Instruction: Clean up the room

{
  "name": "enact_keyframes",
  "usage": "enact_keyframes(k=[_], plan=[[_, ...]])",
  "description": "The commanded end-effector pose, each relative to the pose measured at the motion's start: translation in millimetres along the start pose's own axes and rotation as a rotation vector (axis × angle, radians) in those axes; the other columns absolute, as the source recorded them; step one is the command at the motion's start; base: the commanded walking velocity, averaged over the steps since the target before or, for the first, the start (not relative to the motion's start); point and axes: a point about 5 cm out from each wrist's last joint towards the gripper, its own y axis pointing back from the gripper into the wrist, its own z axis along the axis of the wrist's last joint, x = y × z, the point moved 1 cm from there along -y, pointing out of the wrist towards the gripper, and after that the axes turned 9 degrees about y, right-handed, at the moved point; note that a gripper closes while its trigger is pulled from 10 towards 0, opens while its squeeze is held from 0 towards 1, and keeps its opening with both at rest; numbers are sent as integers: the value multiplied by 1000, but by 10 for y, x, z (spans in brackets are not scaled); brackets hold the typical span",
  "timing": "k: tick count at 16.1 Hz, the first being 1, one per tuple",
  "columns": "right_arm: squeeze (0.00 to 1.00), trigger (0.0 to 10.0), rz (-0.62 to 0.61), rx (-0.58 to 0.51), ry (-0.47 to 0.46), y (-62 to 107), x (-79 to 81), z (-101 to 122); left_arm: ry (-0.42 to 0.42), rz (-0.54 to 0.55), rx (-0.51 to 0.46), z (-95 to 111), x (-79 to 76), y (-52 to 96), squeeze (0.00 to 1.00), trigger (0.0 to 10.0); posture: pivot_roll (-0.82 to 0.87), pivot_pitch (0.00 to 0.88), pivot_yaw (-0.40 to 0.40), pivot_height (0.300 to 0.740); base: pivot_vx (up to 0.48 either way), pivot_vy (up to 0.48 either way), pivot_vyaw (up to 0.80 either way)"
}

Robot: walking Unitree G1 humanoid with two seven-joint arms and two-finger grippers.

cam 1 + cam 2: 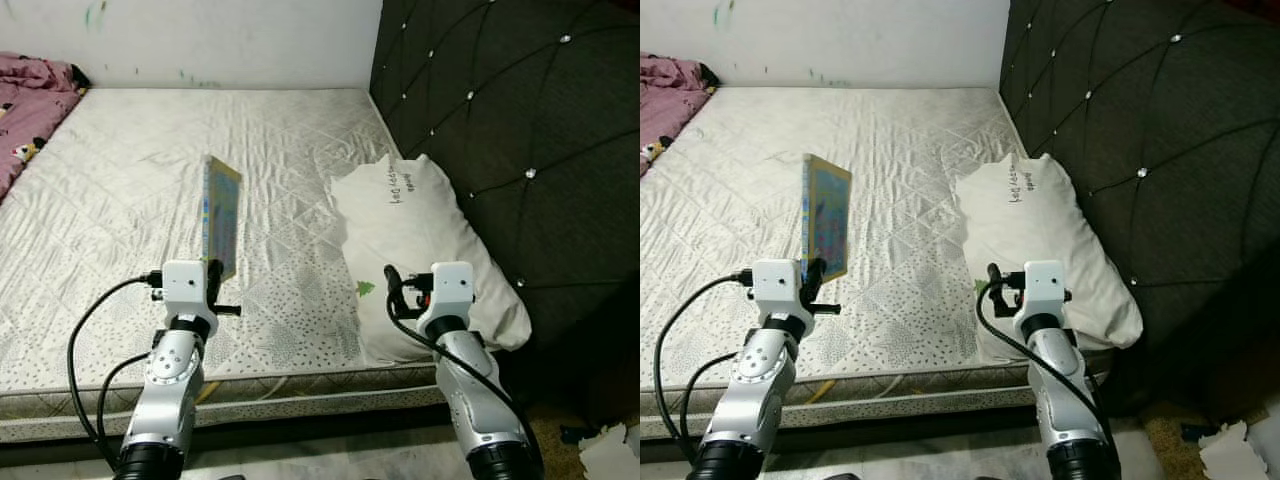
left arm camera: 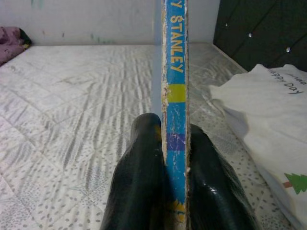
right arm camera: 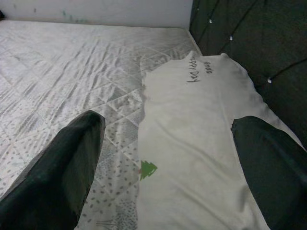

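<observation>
Above the near edge of a bare quilted mattress [image 1: 120,200], the left gripper [image 2: 173,158] was clamped on the spine of a thin picture book [image 1: 220,215], held upright on edge. The right gripper [image 3: 168,163], its fingers spread wide, hovered over a white pillow [image 1: 420,240] lying against the dark tufted headboard [image 1: 510,120]. A pink blanket [image 1: 30,100] lay bunched at the far left.

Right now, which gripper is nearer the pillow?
Right. The right gripper hovers open over the pillow at its near end; the left gripper, shut on the book, is off to the pillow's left.
</observation>
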Motion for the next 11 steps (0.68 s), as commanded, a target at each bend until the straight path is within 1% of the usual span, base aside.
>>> enact_keyframes(k=[1,6,11], plan=[[0,10000,-13,5,-7,-9,-41,4,10,1,-40,109,-10,-36,0,10000,-14,0,-12,740,0,0,-800],[0,10000,-12,-1,-2,-17,-39,13,4,0,-52,129,-19,-36,0,10000,-11,0,-12,740,0,0,-800],[0,10000,1,-18,7,-14,-18,40,10,-10,-50,122,-42,-35,0,10000,-10,0,-11,740,0,0,0]])
